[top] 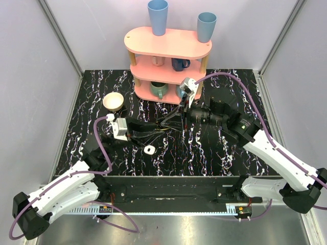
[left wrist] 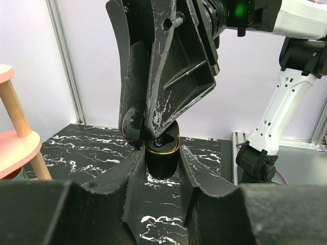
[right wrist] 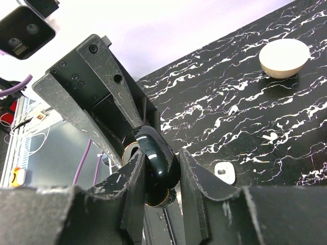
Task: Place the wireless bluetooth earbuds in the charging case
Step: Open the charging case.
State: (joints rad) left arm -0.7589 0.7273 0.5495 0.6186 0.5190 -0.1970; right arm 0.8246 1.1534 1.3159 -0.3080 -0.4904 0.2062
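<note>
On your left, the left arm (top: 66, 189) reaches in over the worktop (top: 214, 153). Its jaws are clenched on a dark piece with a gold ring (left wrist: 162, 153), holding it by the sides well above the surface with the ringed end pointing up. Just behind that arm's wrist sits the cream bowl (top: 113, 100), which plays no part here.

Moving right, the white charging case (top: 149, 149) lies flat on the worktop with its dark spot facing up, and no jaws are touching it. From above it sits toward the near edge and a little to the left of where the two sets of jaws meet, so it is below them and on the left arm's side. That makes the left arm the closer one. The case is a rounded square, so there is no long axis to line up with. You only need to come straight down over the spot.

In the middle, the right jaws come down from above and press both sides of a glossy dark rounded piece (right wrist: 156, 158). It rests right on top of the gold-ringed one. You cannot tell whether these are two parts or one, though they are probably the earbud hardware.

On the right, the right arm (top: 276, 153) stretches in from its base, and the pink shelf (top: 168, 43) stands behind it.
</note>
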